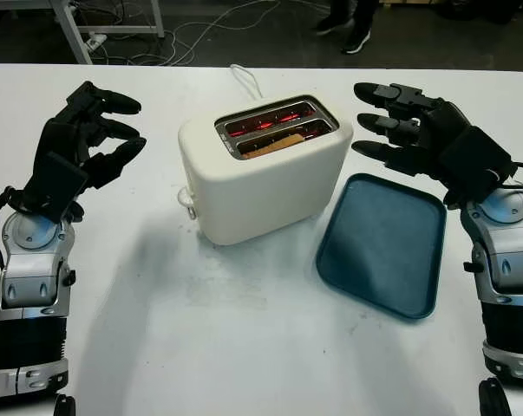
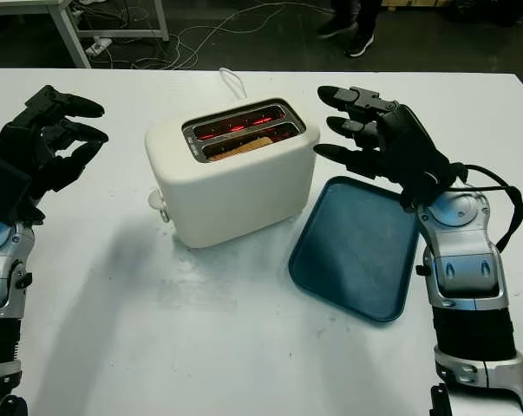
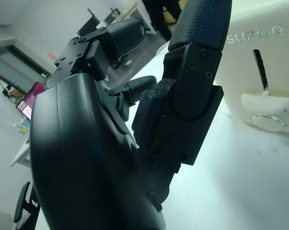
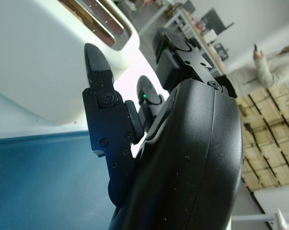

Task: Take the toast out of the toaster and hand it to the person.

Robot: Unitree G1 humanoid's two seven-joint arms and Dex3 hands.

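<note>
We see a cream toaster [image 1: 265, 178] standing near the middle of the white bench [image 1: 200, 347], its two slots glowing red inside. The toast [image 1: 274, 143] sits in the slot nearer the robot, sunk down so that only its brown top edge shows at the opening. A white cord [image 1: 244, 81] runs from behind the toaster toward the far edge of the bench. On the toaster's end wall that faces the left arm, we can make out the lever knob [image 3: 264, 103] in its slot and raised lettering above it.

Just beside the toaster, on the right arm's side, a dark blue tray [image 1: 382, 247] lies flat on the bench with nothing in it.

Our left hand [image 1: 92, 139] is raised above the bench, well apart from the toaster on its left side, released and holding nothing. Our right hand [image 2: 365, 130] hovers near the toaster's right end, above the far corner of the tray, fingers pointing toward the toaster, also released and touching nothing.

Beyond the bench, a person's feet [image 1: 348, 30] stand on the dark floor among loose cables [image 1: 192, 39].
</note>
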